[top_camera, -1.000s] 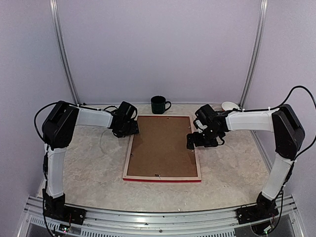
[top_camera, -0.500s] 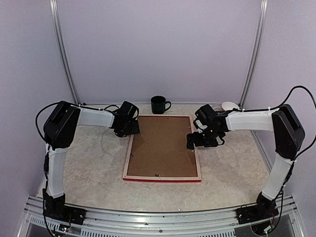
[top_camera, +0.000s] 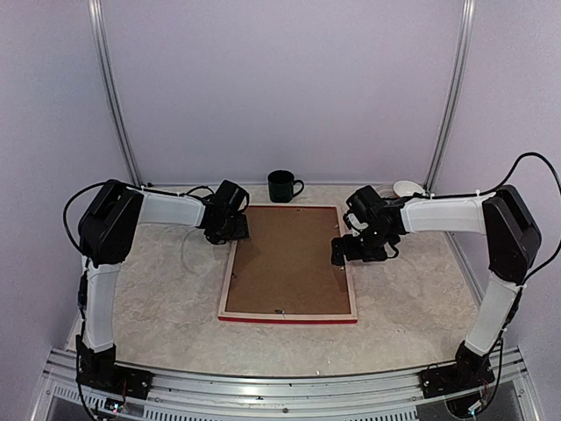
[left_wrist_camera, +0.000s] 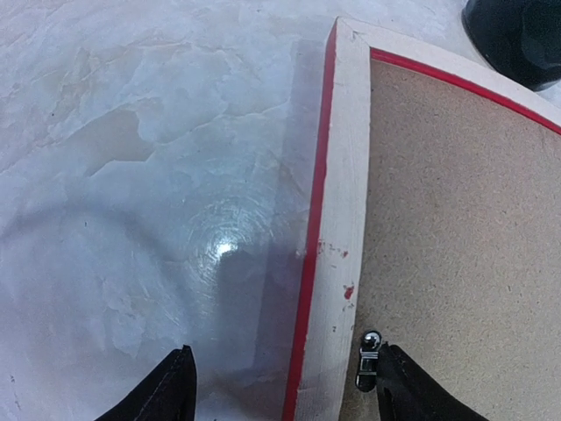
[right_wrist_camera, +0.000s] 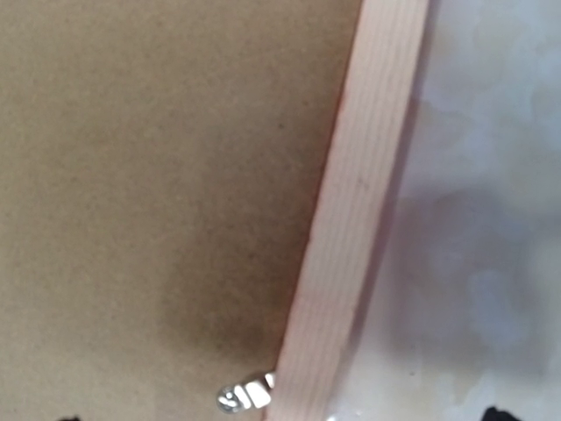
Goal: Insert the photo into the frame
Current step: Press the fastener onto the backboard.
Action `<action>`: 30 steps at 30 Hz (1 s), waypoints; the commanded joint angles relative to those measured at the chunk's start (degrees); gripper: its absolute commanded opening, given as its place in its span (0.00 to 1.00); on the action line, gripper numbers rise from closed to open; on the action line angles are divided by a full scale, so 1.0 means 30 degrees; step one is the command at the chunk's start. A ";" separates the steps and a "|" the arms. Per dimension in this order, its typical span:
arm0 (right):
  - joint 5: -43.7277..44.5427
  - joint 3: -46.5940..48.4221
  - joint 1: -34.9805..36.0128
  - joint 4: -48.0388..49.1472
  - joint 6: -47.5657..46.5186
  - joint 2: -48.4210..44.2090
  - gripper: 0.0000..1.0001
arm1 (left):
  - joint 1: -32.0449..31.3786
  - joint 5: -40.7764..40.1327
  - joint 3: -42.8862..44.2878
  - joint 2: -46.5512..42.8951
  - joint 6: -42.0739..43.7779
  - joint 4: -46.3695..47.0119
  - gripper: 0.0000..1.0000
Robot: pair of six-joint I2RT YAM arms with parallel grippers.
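The frame is lying face down in the middle of the table in the overhead view. Its pale wood back is facing up, the brown backing board is sitting inside it, and a dark mug is standing just beyond its far edge. The left gripper is hovering at the far left corner and the right gripper over the right side. The photo is showing nowhere, and whether it is lying under the board cannot be told.

In the left wrist view, the left gripper is standing wide and holding nothing. It is straddling the frame, with one finger over bare table and the other over the board, just beside a small metal tab. The step in hand is probably working the tabs that are pinning the board. Doing it well is likely meaning pushing the tab sideways, flat along the board, rather than pressing down on the wood.

In the right wrist view, the right gripper is spreading as wide as it goes and carrying nothing, with only its tips peeking in at the bottom corners. A second tab is sitting at the frame's inner edge, so steadying that side is looking wise.

No brand, label or writing is showing legibly in any view.
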 commanded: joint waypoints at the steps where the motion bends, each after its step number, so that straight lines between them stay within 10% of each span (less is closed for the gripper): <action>1: 0.0253 -0.0368 0.0196 0.0323 0.0088 -0.0540 0.99 | -0.0068 -0.0355 -0.0069 0.0184 -0.0028 -0.0198 0.69; 30: 0.0261 -0.0184 0.0187 0.0297 0.0133 -0.0430 0.99 | -0.0012 -0.0042 -0.0256 -0.1040 0.0254 0.0390 0.64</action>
